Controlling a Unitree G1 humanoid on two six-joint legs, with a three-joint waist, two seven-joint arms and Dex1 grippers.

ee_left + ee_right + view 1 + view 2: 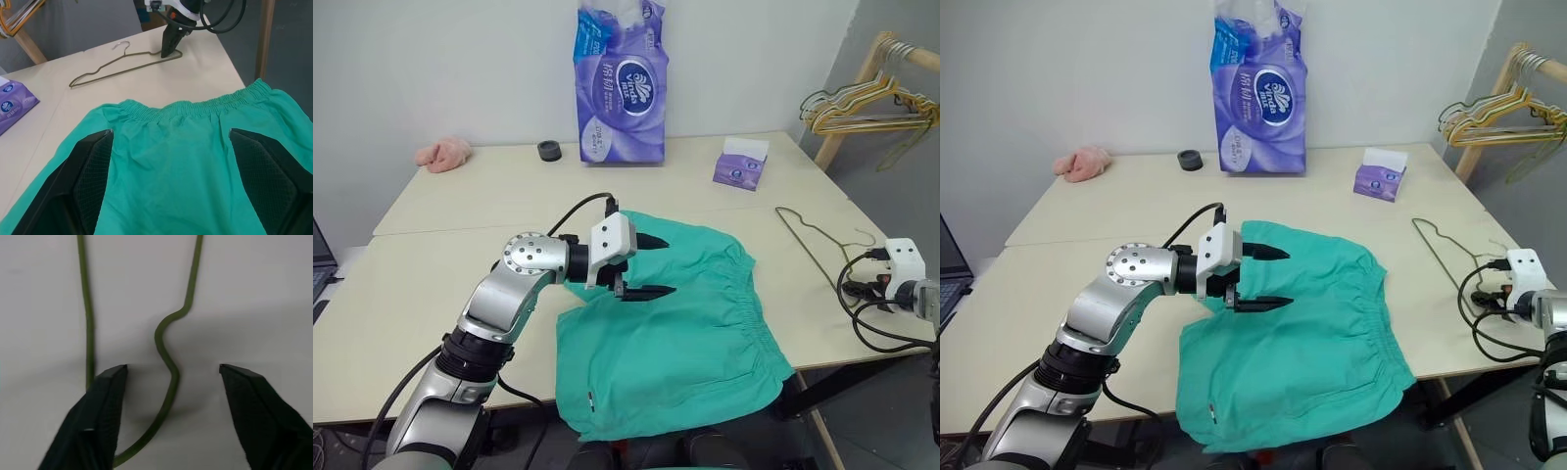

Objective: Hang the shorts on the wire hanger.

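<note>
shorts point(690, 323) lie flat on the table point(460, 255), waistband toward the wire hanger point(818, 245), which lies just beside them near the table's right edge; likely laid out so the hanger can be slid in. left gripper point(646, 266) hovers over the shorts, fingers spread wide, holding nothing. right gripper point(171, 377) is down at the hanger, fingers point(105, 396) partly open and straddling a bend in the wire. no grip made yet; contact with the wire can't be told.

Left hand point(651, 265) fingers spread — right hand point(171, 377) low, fingers parted
</note>
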